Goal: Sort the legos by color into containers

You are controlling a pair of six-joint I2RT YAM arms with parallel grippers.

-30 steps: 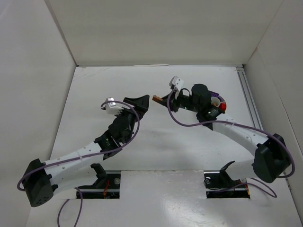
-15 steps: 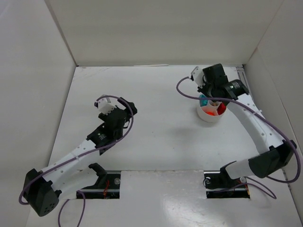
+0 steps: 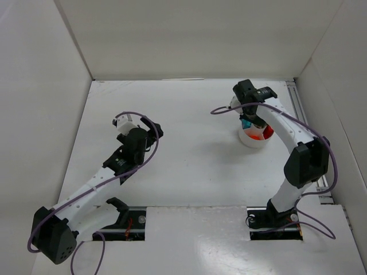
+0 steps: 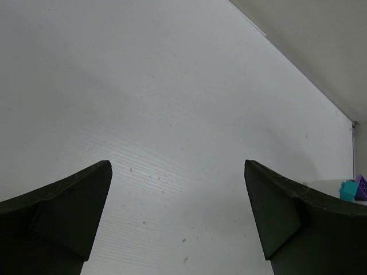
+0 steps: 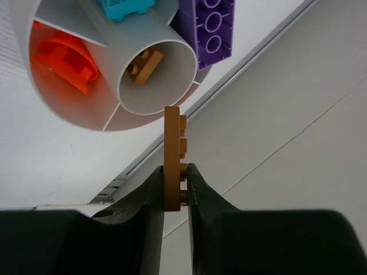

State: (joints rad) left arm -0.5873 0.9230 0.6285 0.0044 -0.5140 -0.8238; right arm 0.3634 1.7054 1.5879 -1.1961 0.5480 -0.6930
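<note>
Five tiny plastic legos show in the right wrist view: two brown, one orange, one teal, one purple. The right gripper [image 5: 175, 171] pinches one flat brown plate [image 5: 173, 134] edge-on, by the rim of the small round white bowl [image 5: 152, 91] (one bowl, split into wedges around a central cup). The other brown brick [image 5: 144, 64] lies in that cup. The orange rounded piece [image 5: 63, 60], teal brick [image 5: 123, 7] and purple brick [image 5: 209, 28] each sit in a wedge, the last two cut off by the frame edge. From above, the right arm hides the held plate and part of the bowl. The left gripper [image 4: 178, 166] is spread wide over the white table [image 4: 143, 86], well apart from the bowl.
</note>
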